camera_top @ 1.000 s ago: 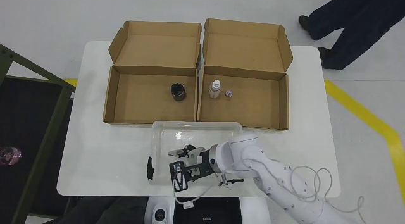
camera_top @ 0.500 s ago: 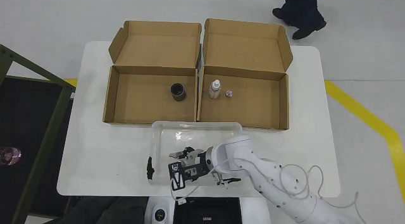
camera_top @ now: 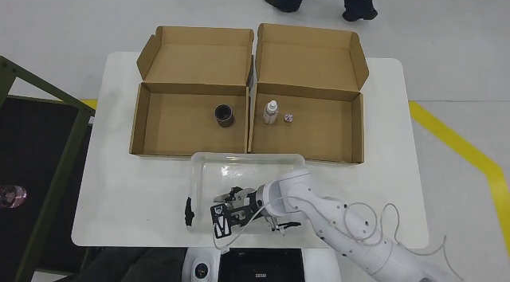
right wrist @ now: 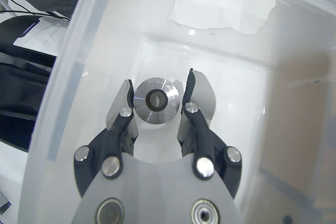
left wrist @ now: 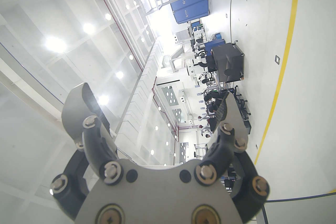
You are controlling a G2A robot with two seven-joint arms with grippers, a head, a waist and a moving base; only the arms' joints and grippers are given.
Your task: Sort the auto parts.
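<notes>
Bare metal shows between the right gripper's fingers: a round disc with a dark hole through its middle lies flat on the floor of the clear plastic bin. The jaws stand apart, one finger on each side of the disc. One pad sits right against its rim and the other is just off it, so the part is straddled rather than clamped. In the top view this gripper is low in the bin's near left corner, and its white arm comes in from the near right.

The bin sits at the near edge of the white table, just in front of two open cardboard boxes set side by side. The left box holds a dark cylinder standing near its middle. The right box holds a small white bottle at its left end, with a tiny pale piece just beside it. A strip of torn black tape is stuck on the left wall of the bin.

The left gripper points out into the bright hall, away from the table, with its fingers spread wide and nothing between them.
</notes>
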